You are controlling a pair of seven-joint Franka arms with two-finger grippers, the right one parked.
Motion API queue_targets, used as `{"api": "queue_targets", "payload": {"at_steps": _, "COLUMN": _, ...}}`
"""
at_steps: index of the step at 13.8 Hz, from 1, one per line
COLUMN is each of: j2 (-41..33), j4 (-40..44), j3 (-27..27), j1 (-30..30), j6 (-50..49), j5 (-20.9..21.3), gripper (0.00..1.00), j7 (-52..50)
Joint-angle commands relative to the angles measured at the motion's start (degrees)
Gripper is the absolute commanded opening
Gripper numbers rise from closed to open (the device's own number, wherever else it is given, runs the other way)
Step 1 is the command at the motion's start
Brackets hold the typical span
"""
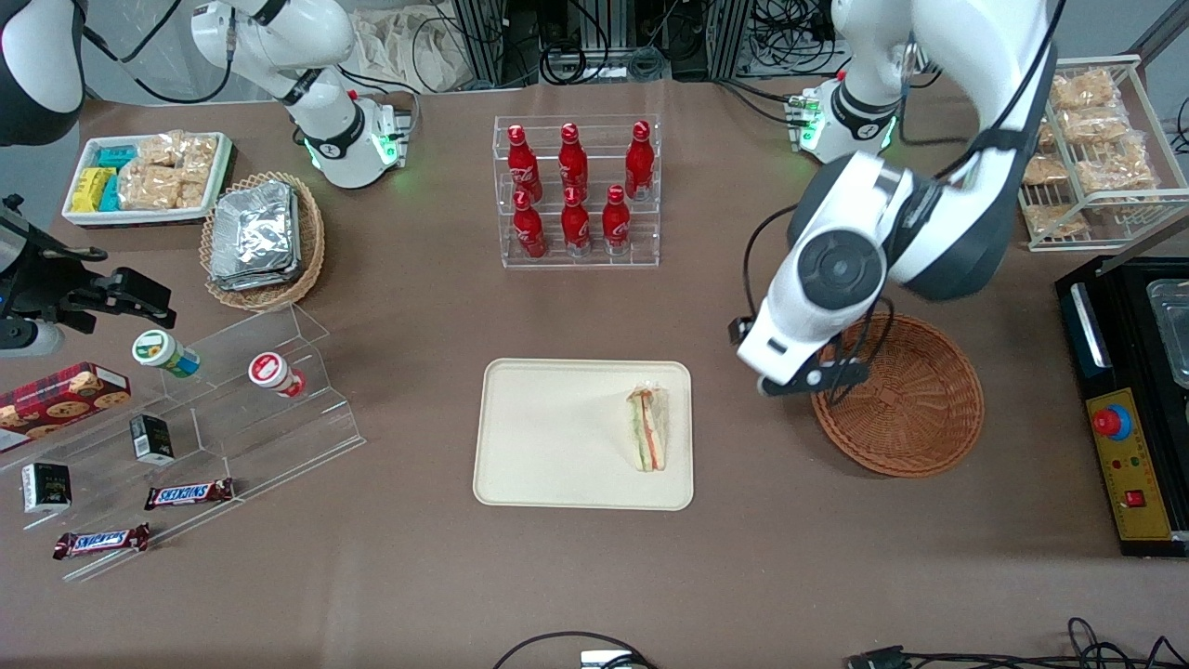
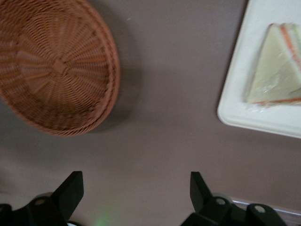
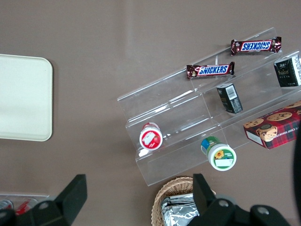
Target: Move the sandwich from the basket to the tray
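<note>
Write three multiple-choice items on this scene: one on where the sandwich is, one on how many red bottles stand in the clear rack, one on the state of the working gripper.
1. Where does the sandwich lie?
A. In the basket
B. On the tray
C. On the bare table

2. How many red bottles stand in the clear rack?
A. Four
B. Six
C. Eight

3. What is the state of the gripper?
A. Open and empty
B. Shut on the sandwich
C. Shut on a bottle

Answers:
1. B: the sandwich rests on the tray, near the edge closest to the basket, which holds nothing.
2. B: three bottles in each of two rows.
3. A: in the left wrist view the fingers stand wide apart with only table between them; the gripper hangs above the table between basket and tray.
</note>
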Motion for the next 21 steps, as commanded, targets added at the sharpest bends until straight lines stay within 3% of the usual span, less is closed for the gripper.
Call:
{"api": "queue_targets", "payload": {"at_steps": 1, "j2": -9.9, "j4": -9.6, "j3": 0.5, "j1": 4.0, "j6": 1.7, "j5": -1.1, "gripper": 1.00, "j7": 4.8}}
{"api": "queue_targets", "payload": {"at_steps": 4, "j2": -11.7, "j4": -7.9, "j3": 0.6, "j1": 10.6, "j6": -2.0, "j5": -1.2, "gripper": 1.00, "j7": 15.9}}
{"api": "queue_targets", "payload": {"at_steps": 8, "j2": -12.0, "j4": -5.1, "j3": 0.6, "j1": 16.3, "j6": -2.5, "j5": -1.2, "gripper": 1.00, "j7": 20.7}}
{"api": "queue_targets", "payload": {"at_steps": 13, "j2": -12.8, "j4": -5.2, "j3": 2.5, "j1": 17.1, "j6": -4.0, "j5": -1.3, "gripper": 1.00, "j7": 25.9}}
{"api": "queue_targets", "payload": {"at_steps": 17, "j2": -14.6, "j4": -5.4, "j3": 8.6, "j1": 16.3, "j6": -5.8, "j5": -1.5, "gripper": 1.00, "j7": 34.0}}
{"api": "queue_targets", "payload": {"at_steps": 19, "j2": -13.6, "j4": -3.3, "j3": 9.1, "j1": 17.1, "j6": -6.0, "j5": -5.0, "gripper": 1.00, "j7": 35.5}}
{"api": "queue_targets", "payload": {"at_steps": 21, "j2": -11.3, "j4": -1.2, "j3": 8.7, "j1": 16.4, "j6": -6.6, "j5": -4.8, "gripper": 1.00, "j7": 35.6}}
